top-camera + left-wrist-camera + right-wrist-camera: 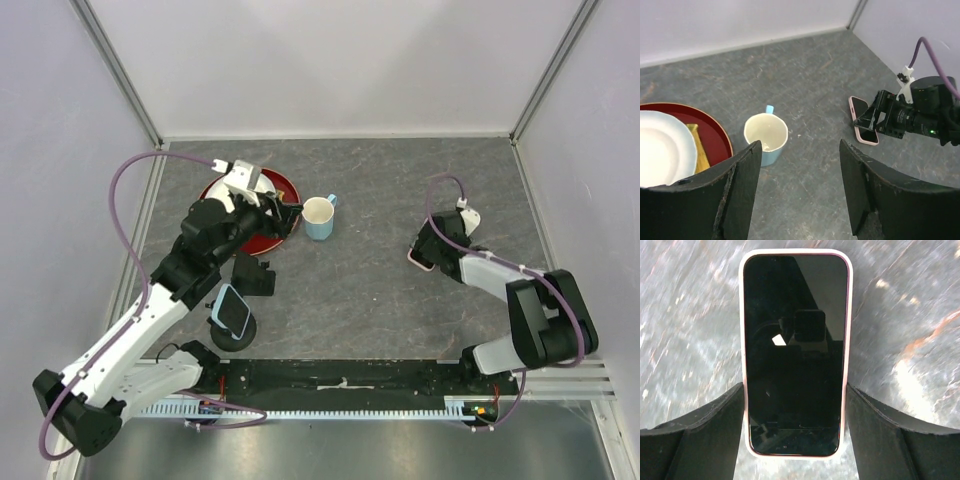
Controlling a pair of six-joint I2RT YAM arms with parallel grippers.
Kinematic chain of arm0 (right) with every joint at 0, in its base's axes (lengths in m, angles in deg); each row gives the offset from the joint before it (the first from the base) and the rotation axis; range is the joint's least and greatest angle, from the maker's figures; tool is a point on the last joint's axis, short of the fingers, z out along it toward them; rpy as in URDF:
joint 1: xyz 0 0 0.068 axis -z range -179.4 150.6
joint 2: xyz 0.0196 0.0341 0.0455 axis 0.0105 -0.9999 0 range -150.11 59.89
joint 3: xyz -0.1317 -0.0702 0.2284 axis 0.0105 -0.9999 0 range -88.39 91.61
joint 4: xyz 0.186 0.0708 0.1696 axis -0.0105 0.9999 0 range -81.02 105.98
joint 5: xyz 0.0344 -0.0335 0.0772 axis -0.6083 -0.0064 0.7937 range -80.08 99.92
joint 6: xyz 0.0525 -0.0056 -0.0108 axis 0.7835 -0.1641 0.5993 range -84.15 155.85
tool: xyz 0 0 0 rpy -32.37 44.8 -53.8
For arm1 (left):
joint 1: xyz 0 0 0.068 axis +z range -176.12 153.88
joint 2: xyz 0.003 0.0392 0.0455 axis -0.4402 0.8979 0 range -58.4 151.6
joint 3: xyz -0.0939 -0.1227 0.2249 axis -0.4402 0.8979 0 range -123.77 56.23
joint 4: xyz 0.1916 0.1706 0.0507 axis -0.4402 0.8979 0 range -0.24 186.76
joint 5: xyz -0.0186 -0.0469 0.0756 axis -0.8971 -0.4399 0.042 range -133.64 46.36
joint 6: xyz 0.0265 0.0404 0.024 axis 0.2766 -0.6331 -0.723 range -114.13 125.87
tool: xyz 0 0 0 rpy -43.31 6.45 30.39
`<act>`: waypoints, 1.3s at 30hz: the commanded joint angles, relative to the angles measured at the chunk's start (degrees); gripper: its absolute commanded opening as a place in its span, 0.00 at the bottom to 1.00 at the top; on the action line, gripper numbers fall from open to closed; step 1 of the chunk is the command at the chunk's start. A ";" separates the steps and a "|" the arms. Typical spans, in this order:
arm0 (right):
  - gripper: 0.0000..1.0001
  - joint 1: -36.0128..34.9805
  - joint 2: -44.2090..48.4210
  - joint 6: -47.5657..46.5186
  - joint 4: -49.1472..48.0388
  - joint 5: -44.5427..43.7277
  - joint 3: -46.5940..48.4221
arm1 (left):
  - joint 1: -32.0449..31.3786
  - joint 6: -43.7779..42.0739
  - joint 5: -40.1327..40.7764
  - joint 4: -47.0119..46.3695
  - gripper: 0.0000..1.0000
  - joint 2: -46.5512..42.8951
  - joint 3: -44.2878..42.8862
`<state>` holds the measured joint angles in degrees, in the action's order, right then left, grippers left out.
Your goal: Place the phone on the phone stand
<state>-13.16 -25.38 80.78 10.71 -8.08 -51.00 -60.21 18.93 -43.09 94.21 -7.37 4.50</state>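
The phone (pixel 795 320), dark-screened in a pink case, is held just above the grey table at the right (pixel 416 261); it also shows in the left wrist view (pixel 862 125). My right gripper (pixel 795 387) is shut on the phone, with one finger pressed against each long edge near its lower end (pixel 428 252). An empty black phone stand (pixel 254 273) stands on the left part of the table. My left gripper (pixel 800 146) is open and empty, hovering above the table near the cup (pixel 284 215).
A blue cup (pixel 319 216) with a cream inside stands mid-table (pixel 766 136). A red tray (pixel 288 187) holds a white plate (pixel 660 147) at the back left. A second stand with a round base carries a light-blue phone (pixel 233 311) near the front left.
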 commanded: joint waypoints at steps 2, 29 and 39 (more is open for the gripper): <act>0.00 -1.44 9.05 -7.30 -9.28 14.21 -11.36 | 0.07 2.23 -10.21 -0.23 0.70 3.64 -4.26; 0.00 -25.24 45.02 42.43 -9.29 -2.29 -11.28 | -16.44 -4.88 -19.81 -6.12 0.85 12.78 -2.24; 0.00 -38.35 37.29 44.98 -13.42 -14.16 -5.05 | -18.03 -6.55 -14.36 -5.42 0.71 14.36 -2.06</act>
<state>-48.19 12.98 122.87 6.04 -15.05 -61.89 -77.91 15.61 -60.18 91.28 6.70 2.76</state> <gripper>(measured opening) 0.791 0.736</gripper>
